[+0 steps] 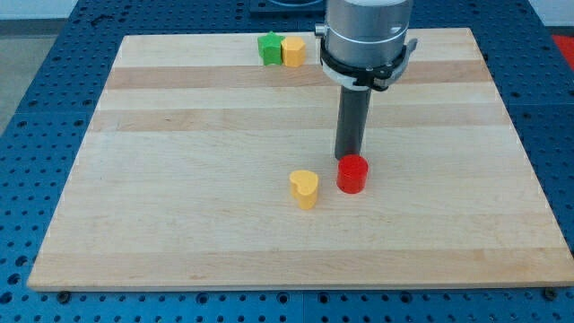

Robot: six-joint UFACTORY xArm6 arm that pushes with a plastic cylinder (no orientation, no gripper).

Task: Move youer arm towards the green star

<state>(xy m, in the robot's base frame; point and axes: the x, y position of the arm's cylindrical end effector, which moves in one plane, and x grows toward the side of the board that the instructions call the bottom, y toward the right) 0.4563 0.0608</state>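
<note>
The green star point(268, 48) sits near the view's top edge of the wooden board point(179, 179), touching a yellow block point(293, 51) on its right. My tip point(347, 159) stands near the board's middle, just behind a red cylinder point(352, 174) and touching or nearly touching it. A yellow heart point(305, 188) lies to the left of the red cylinder. The tip is well below and to the right of the green star.
The arm's grey body point(366, 40) hangs over the board's top middle, to the right of the yellow block. A blue perforated table point(36, 135) surrounds the board.
</note>
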